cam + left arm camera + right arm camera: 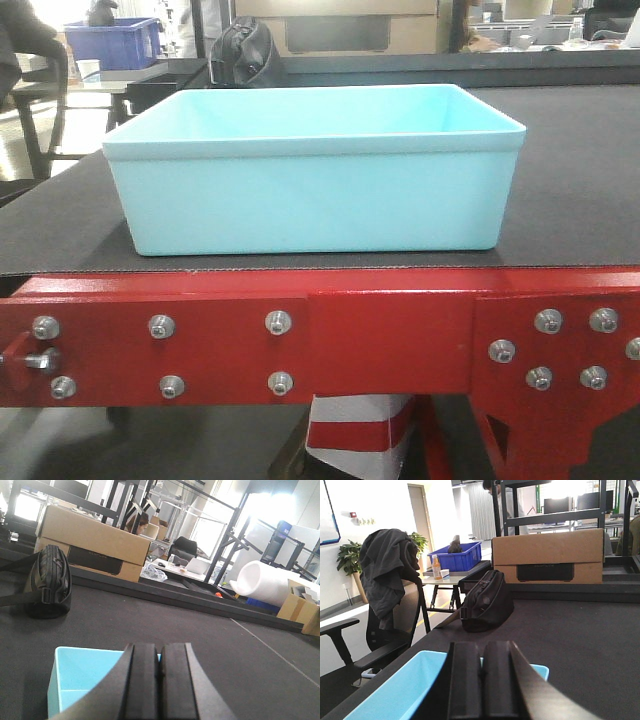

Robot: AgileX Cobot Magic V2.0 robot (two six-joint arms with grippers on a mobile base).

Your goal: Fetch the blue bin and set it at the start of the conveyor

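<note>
The blue bin (310,190), a pale aqua tub, stands upright and empty on the black belt (580,180) just behind the red bolted frame plate (390,340) of the conveyor start. No gripper shows in the front view. In the left wrist view my left gripper (160,652) is shut with nothing between its pads, above the bin (80,675), which lies below and to the left. In the right wrist view my right gripper (481,652) is shut and empty, with the bin (405,685) beneath it.
A black bag (485,605) lies on the belt beyond the bin, with a cardboard box (547,555) behind it. A dark blue crate (457,555) sits on a side table at the left. A chair with a jacket (390,580) stands beside the belt. A white foam roll (265,582) lies far right.
</note>
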